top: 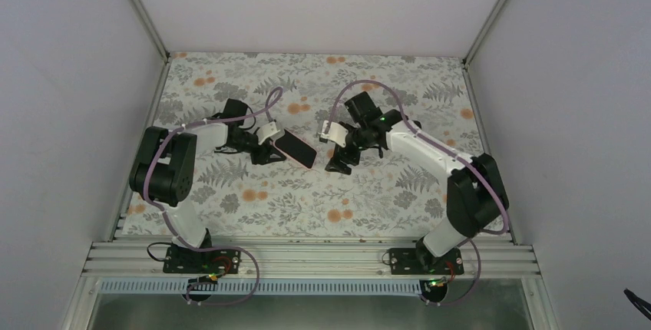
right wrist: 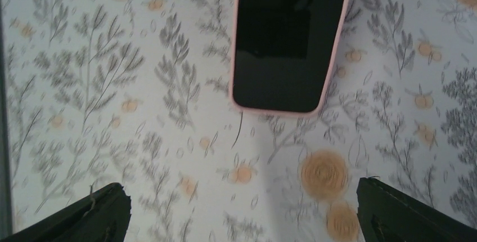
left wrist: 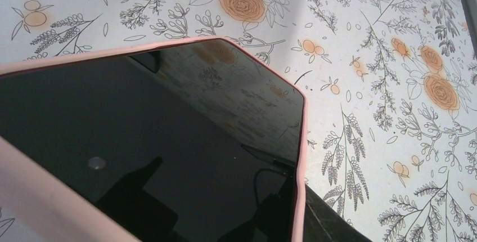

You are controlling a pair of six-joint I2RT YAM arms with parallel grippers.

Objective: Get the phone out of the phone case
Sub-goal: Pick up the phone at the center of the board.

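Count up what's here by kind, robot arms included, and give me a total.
arms: 2, the left arm and the right arm
phone: 1
case: 1, pink, around the phone
total: 4

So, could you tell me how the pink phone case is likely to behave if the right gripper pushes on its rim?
The phone case wraps the phone as a thin matte rim, so it probably flexes rather than snaps. The phone's glossy front looks slippery; the rim likely grips better. Held at one end by the left gripper, it may pivot when pushed.
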